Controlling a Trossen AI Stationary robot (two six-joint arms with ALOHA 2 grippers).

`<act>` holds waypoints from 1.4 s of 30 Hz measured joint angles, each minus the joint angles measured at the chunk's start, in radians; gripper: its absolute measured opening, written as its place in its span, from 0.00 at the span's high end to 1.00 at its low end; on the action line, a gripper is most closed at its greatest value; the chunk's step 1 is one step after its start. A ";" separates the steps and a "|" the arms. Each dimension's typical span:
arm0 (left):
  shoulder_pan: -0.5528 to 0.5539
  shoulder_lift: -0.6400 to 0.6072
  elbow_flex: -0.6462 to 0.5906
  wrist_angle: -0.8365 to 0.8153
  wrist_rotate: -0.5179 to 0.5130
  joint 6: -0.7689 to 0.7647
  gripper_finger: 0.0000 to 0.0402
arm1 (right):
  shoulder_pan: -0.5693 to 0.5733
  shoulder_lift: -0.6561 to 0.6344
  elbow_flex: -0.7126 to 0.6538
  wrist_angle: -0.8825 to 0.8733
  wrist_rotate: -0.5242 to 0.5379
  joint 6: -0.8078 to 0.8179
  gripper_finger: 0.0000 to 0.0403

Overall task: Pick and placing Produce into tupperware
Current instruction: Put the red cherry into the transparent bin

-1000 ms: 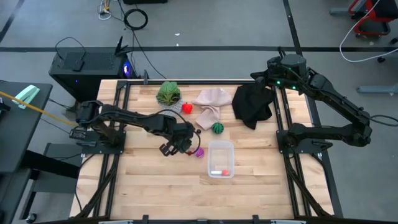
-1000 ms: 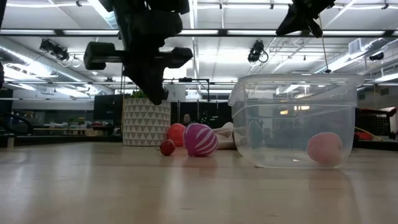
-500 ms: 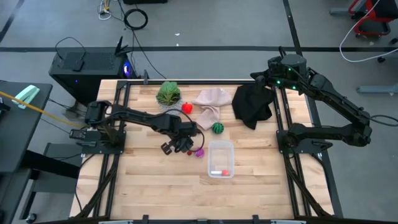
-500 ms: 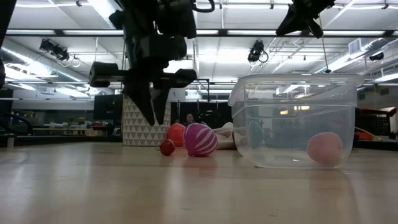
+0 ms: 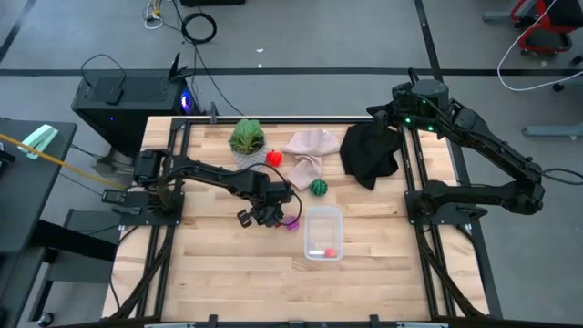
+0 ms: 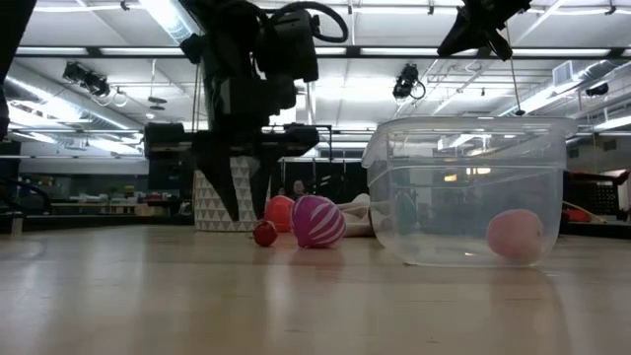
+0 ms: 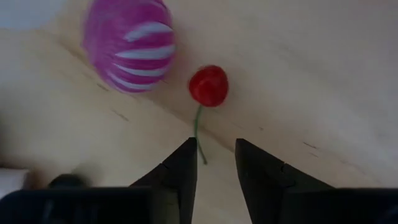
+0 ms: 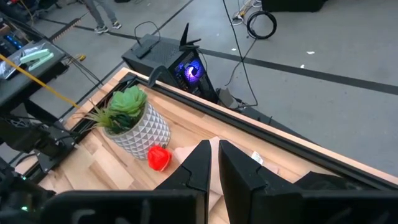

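Dark-red tiny cherry with green stem (image 7: 208, 86) lies on wooden table (image 5: 228, 273), just beside purple white-striped ball (image 7: 129, 46). Left gripper (image 7: 215, 163) hangs over stem, jaws parted, grasping nothing. Clear rectangular plastic tupperware (image 5: 323, 233) at cherry's 3 o'clock holds red piece (image 5: 330, 252). Right gripper (image 8: 213, 163) clenched, empty, above black cloth (image 5: 369, 153).

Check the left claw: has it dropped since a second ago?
Yes. In the low view the left claw has come down toward the cherry, and its fingers have parted.
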 joint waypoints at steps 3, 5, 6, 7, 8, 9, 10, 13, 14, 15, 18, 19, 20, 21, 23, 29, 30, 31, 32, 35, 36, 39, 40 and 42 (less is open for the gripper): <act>0.000 0.006 0.000 0.016 -0.001 0.017 0.69 | 0.000 0.000 0.000 0.000 0.000 0.000 0.91; 0.001 0.014 0.001 0.054 -0.008 0.017 0.68 | 0.000 0.000 0.000 0.000 -0.001 0.000 0.91; 0.000 0.018 0.000 0.061 -0.020 0.017 0.68 | 0.000 0.000 0.000 0.000 -0.003 0.000 0.91; 0.001 0.019 0.000 0.064 -0.029 0.016 0.67 | 0.000 0.000 0.000 0.000 -0.004 0.000 0.91; 0.001 0.020 0.000 0.075 -0.031 0.017 0.67 | 0.000 0.000 0.000 0.000 -0.005 0.000 0.91; 0.001 0.025 0.001 0.088 -0.031 0.018 0.67 | 0.000 0.000 0.000 0.000 -0.008 0.000 0.91; 0.001 0.029 0.002 0.093 -0.032 0.018 0.68 | 0.000 0.000 0.000 0.000 -0.010 0.000 0.91; 0.001 0.042 -0.001 0.086 -0.032 0.021 0.69 | 0.000 0.000 0.000 -0.001 -0.011 0.000 0.91; 0.001 0.045 0.000 0.086 -0.033 0.027 0.69 | 0.000 0.000 0.000 0.000 -0.013 0.000 0.91; 0.001 0.046 0.000 0.071 -0.034 0.032 0.69 | 0.000 0.000 0.000 0.000 -0.014 0.000 0.91; 0.000 0.059 0.001 0.087 -0.033 0.033 0.70 | 0.000 0.000 0.000 -0.001 -0.015 0.000 0.91; 0.001 0.059 0.000 0.075 -0.033 0.032 0.70 | 0.000 0.000 0.000 0.000 -0.015 0.000 0.91; 0.002 0.061 -0.001 0.077 -0.033 0.033 0.69 | 0.000 0.000 0.000 -0.001 -0.015 0.000 0.91; 0.002 0.068 0.001 0.092 -0.033 0.036 0.69 | 0.000 0.000 0.000 -0.001 -0.015 0.000 0.91; 0.002 0.073 0.001 0.088 -0.033 0.035 0.70 | 0.000 0.000 0.000 -0.001 -0.015 0.000 0.91; 0.002 0.078 0.002 0.077 -0.031 0.034 0.74 | 0.000 0.000 0.000 -0.001 -0.015 0.000 0.91; 0.002 0.078 0.002 0.077 -0.031 0.034 0.75 | 0.000 0.000 0.000 -0.001 -0.015 0.000 0.91; 0.002 0.078 0.002 0.077 -0.031 0.033 0.76 | 0.000 0.000 0.000 0.000 -0.014 0.000 0.91; 0.002 0.078 0.001 0.077 -0.031 0.033 0.78 | 0.000 0.000 0.000 0.000 -0.015 0.000 0.91; 0.002 0.079 0.001 0.075 -0.031 0.033 0.83 | 0.000 0.000 0.000 0.000 -0.014 0.000 0.91; 0.002 0.079 0.001 0.076 -0.031 0.033 0.85 | 0.000 0.000 0.000 0.000 -0.014 0.000 0.91; 0.000 0.079 0.000 0.078 -0.031 0.032 0.92 | 0.000 0.000 0.000 0.000 -0.014 0.000 0.91; 0.000 0.079 0.000 0.080 -0.032 0.032 0.94 | 0.000 0.000 0.000 0.000 -0.014 0.000 0.91; 0.000 0.079 0.000 0.082 -0.032 0.032 0.98 | 0.000 0.000 0.000 0.000 -0.014 0.000 0.91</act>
